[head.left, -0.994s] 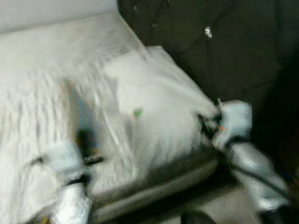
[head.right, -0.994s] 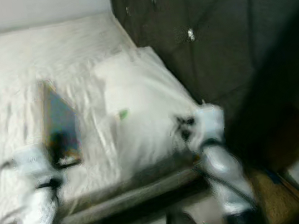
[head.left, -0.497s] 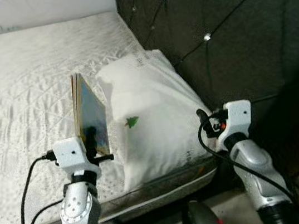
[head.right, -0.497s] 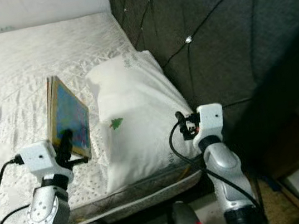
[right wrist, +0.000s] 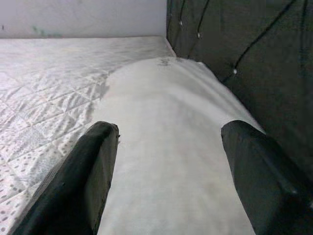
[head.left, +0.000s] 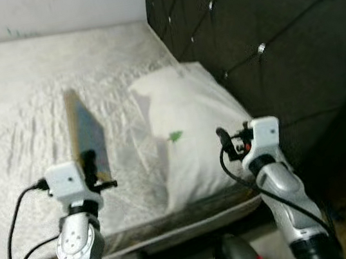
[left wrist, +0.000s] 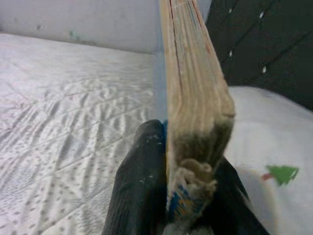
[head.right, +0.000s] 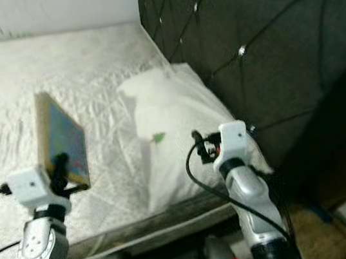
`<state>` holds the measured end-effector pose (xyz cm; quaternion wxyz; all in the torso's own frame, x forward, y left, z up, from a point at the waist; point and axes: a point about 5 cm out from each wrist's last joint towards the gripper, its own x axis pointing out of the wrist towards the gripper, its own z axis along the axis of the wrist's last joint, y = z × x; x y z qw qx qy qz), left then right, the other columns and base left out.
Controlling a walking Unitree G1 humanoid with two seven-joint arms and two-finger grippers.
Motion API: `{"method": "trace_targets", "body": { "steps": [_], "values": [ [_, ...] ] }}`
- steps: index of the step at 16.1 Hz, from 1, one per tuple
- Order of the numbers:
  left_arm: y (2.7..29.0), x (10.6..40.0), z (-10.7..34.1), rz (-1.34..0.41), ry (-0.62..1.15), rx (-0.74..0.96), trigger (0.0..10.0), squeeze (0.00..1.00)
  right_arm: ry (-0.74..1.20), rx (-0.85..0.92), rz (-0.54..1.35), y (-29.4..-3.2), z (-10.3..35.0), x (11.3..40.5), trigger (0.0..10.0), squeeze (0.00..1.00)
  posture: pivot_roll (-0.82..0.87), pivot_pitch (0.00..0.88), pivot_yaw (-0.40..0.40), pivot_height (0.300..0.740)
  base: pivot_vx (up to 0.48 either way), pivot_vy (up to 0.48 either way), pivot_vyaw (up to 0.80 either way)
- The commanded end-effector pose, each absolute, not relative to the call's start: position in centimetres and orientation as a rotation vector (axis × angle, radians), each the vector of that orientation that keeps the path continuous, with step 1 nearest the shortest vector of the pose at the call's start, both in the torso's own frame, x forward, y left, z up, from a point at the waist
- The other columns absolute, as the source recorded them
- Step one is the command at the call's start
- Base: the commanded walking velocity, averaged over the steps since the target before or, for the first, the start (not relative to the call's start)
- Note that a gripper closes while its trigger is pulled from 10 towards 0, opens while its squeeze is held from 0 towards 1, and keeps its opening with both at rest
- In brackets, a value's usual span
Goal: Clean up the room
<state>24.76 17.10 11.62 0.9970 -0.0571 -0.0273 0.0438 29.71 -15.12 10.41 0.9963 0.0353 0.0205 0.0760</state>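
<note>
Left wrist view: left gripper (left wrist: 183, 196) jaws clamp book (left wrist: 193, 88); right gripper (right wrist: 171, 166) jaws apart over pillow (right wrist: 166, 147); eye views blurred.

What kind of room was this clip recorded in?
Most likely a bedroom: a mattress with a white quilted cover, a white pillow at its head, and a dark tufted headboard behind. The left hand holds a book upright over the bed.

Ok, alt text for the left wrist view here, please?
The left gripper clamps the lower edge of a thin, worn book, held upright and seen edge-on. Behind it lie a white quilted mattress, a white pillow with a small green tree mark, and a dark tufted headboard.
</note>
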Motion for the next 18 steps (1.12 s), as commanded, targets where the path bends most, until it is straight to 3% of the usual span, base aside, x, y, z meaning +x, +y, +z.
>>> {"method": "trace_targets", "body": {
  "steps": [1, 10, 18],
  "values": [
    [16.2, 24.9, 12.2, 0.056, -0.084, -0.135, 10.0, 0.0, 0.053, 0.064, 0.122, -16.0, 10.2, 29.6, 10.0, 0.0, -0.05, 0.072, -0.041, 0.64, 0.0, 0.326, 0.0],
    [16.6, 25.5, 12.2, 0.091, -0.085, -0.173, 10.0, 0.0, 0.051, 0.064, 0.123, -16.1, 10.3, 29.5, 10.0, 0.0, -0.05, 0.09, -0.045, 0.64, 0.0, 0.0, 0.0],
    [16.5, 27.5, 12.3, 0.069, -0.069, -0.464, 10.0, 0.0, 0.042, 0.074, 0.132, -16.1, 10.6, 29.4, 10.0, 0.0, -0.06, 0.102, -0.047, 0.567, 0.0, 0.0, 0.0]
  ]
}}
